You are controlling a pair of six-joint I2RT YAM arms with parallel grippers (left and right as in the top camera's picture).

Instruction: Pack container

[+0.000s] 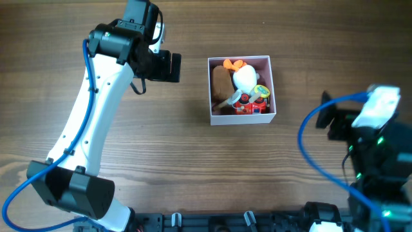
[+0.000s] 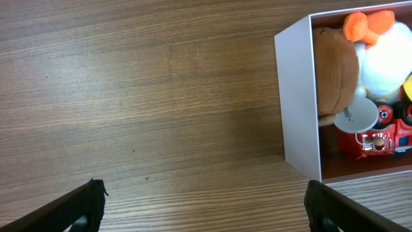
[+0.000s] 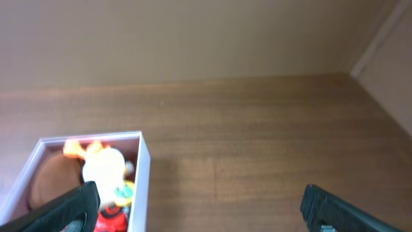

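The container (image 1: pixel 241 118) is a square white-walled box in the middle of the table. It holds a brown plush (image 1: pixel 221 82), a white toy with orange parts (image 1: pixel 244 77), a red toy (image 1: pixel 250 107) and a small yellow-green piece (image 1: pixel 259 90). My left gripper (image 1: pixel 170 67) is open and empty, hovering left of the box; the left wrist view shows the box's near wall (image 2: pixel 297 96) and its toys at the right. My right gripper (image 1: pixel 329 117) is open and empty at the table's right side; its wrist view shows the box (image 3: pixel 143 169) at lower left.
Bare wood-grain table (image 1: pixel 161 142) lies all around the box. The arm bases sit along the front edge (image 1: pixel 193 222). In the right wrist view a wall (image 3: pixel 193 38) rises behind the table's far edge.
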